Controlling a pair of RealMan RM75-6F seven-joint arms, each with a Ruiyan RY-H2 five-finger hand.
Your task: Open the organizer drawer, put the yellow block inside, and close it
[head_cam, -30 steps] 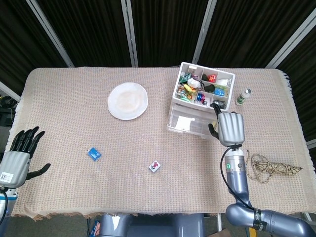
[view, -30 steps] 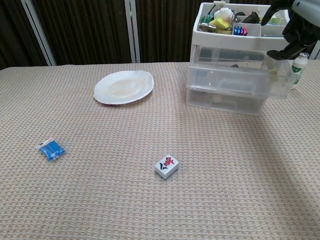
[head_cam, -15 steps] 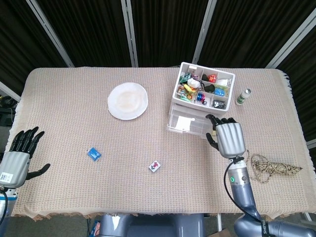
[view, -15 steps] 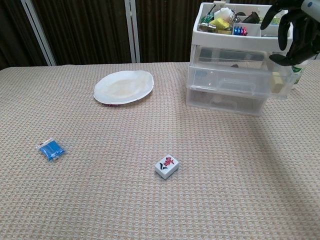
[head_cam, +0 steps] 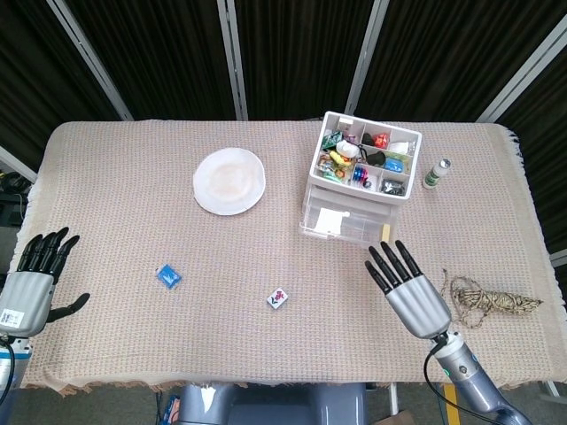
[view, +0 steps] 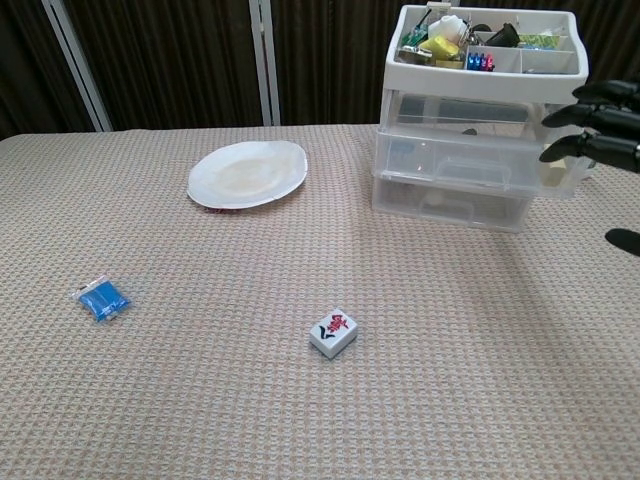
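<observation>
The clear three-drawer organizer (head_cam: 359,181) (view: 480,150) stands at the back right, its top tray full of small items. Its middle drawer (view: 470,160) sticks out a little toward me. A pale yellow block (view: 549,172) lies inside that drawer at its right end, partly behind my fingers. My right hand (head_cam: 409,292) (view: 598,125) hovers in front of the organizer, apart from it, fingers spread and holding nothing. At the table's left front edge my left hand (head_cam: 31,283) hovers with fingers apart, also holding nothing.
A white plate (head_cam: 229,181) sits at the back middle. A blue packet (head_cam: 168,276) and a mahjong tile (head_cam: 278,298) lie toward the front. A small bottle (head_cam: 435,173) stands right of the organizer, and a rope bundle (head_cam: 487,301) lies at the right.
My right hand has drawn back from the organizer's drawer toward me and spread its fingers. The yellow block stays in the drawer. The left hand has not moved.
</observation>
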